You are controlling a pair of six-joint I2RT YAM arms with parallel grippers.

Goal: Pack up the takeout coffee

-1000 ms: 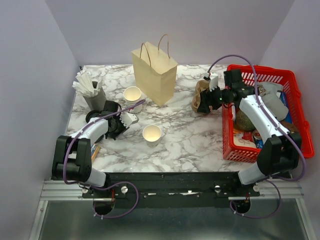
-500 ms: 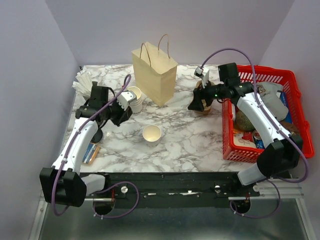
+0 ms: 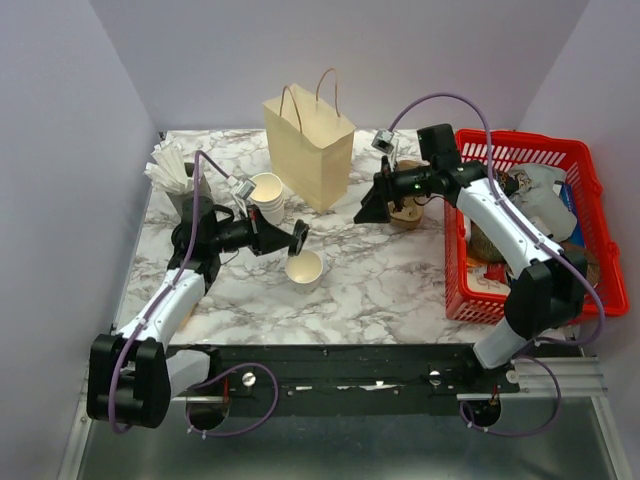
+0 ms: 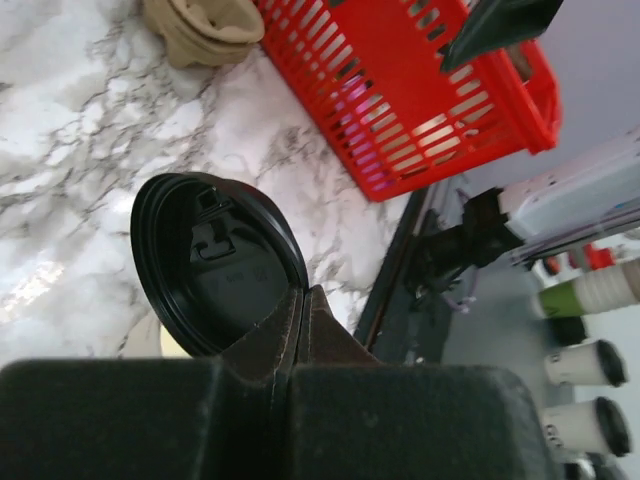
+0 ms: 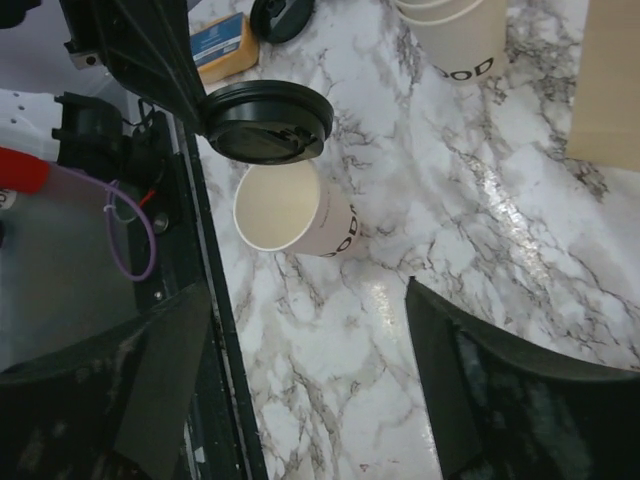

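No lidded coffee cup is on the table. A lone lidless white paper cup (image 3: 304,268) stands on the marble table; it also shows in the right wrist view (image 5: 285,210). My left gripper (image 3: 285,238) is shut on the rim of a black plastic lid (image 3: 298,238) and holds it tilted just above and behind that cup. The lid is near the middle of the left wrist view (image 4: 215,265), pinched at my left gripper (image 4: 303,295), and shows in the right wrist view (image 5: 268,120). My right gripper (image 3: 375,205) is open and empty above the table (image 5: 310,300), to the right of the cup.
A tall paper bag (image 3: 310,145) stands behind, with a stack of lidless cups (image 3: 266,195) to its left. A brown cardboard holder (image 3: 405,205) and a red basket (image 3: 530,225) are on the right. A holder of white packets (image 3: 178,175) is at the far left. A loose lid (image 5: 280,15) lies near a sugar packet (image 5: 222,45).
My left arm rose from the lids at the left and swung right with a lid to above the lone cup. My right gripper moved left, away from the basket.
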